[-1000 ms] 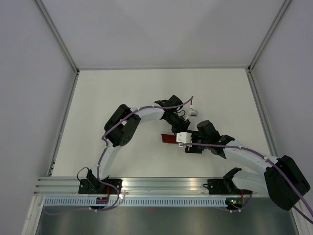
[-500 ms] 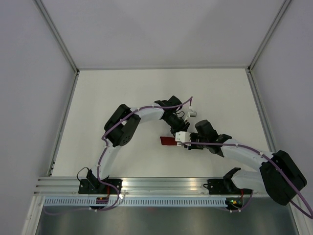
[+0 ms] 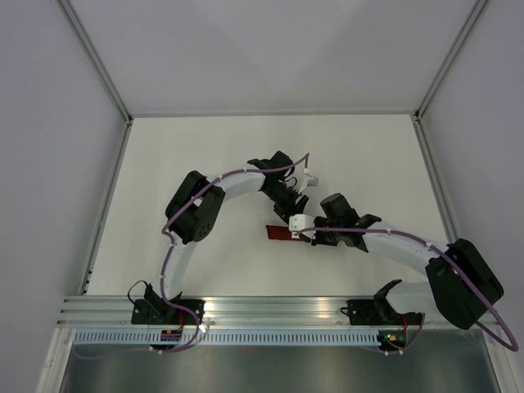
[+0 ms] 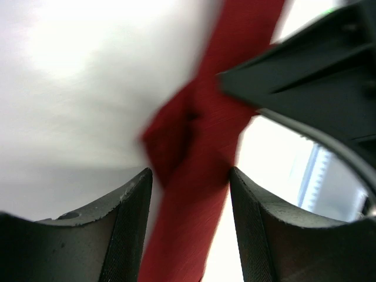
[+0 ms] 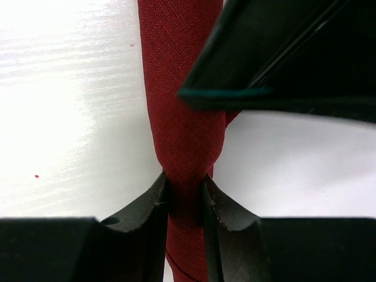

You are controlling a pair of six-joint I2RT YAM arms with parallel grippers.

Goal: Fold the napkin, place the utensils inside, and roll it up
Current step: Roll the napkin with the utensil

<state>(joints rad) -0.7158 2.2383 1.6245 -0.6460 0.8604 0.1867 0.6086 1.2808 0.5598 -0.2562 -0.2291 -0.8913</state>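
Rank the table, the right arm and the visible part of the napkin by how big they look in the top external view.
1. table, by far the largest.
2. right arm, looking about the same size as the left arm.
3. napkin, only a small red strip showing between the arms.

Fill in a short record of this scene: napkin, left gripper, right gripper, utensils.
napkin: dark red, gathered into a narrow roll over the white table
left gripper: open, one finger on each side of the napkin
right gripper: shut, pinching the napkin
utensils: none visible
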